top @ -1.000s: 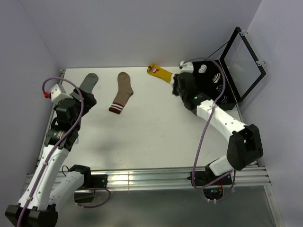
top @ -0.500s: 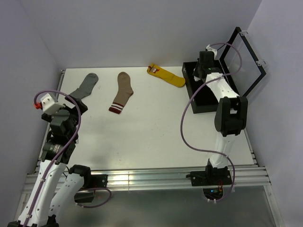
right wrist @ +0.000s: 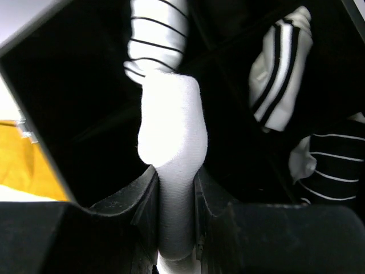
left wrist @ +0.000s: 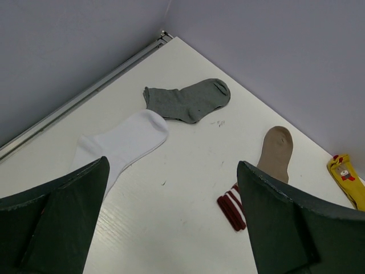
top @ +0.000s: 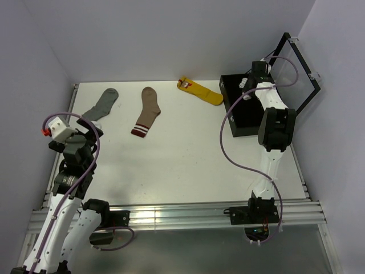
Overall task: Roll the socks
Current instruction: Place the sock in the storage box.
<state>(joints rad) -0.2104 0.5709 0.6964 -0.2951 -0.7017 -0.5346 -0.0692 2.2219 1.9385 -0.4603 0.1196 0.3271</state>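
Observation:
In the right wrist view my right gripper point(right wrist: 175, 191) is shut on a plain white rolled sock point(right wrist: 170, 131), held inside the black box point(right wrist: 74, 114). From above, that gripper point(top: 248, 81) is over the box's far end. A second plain white sock point(left wrist: 125, 141) lies flat on the table in the left wrist view, just beyond my left gripper point(left wrist: 171, 165). That gripper is open and has nothing between its fingers. In the top view it point(top: 91, 130) hangs at the table's left edge, and only a bit of the flat white sock shows there.
Rolled striped socks point(right wrist: 279, 63) fill compartments of the black box point(top: 242, 117), whose lid point(top: 293, 71) stands open at the back right. A grey sock point(top: 104, 101), a brown sock with a striped cuff point(top: 147, 111) and a yellow sock point(top: 201, 91) lie along the far side.
My right arm swung from over the table left of the box to its far end and folded upright, still holding the white roll. My left arm drew back towards the near left.

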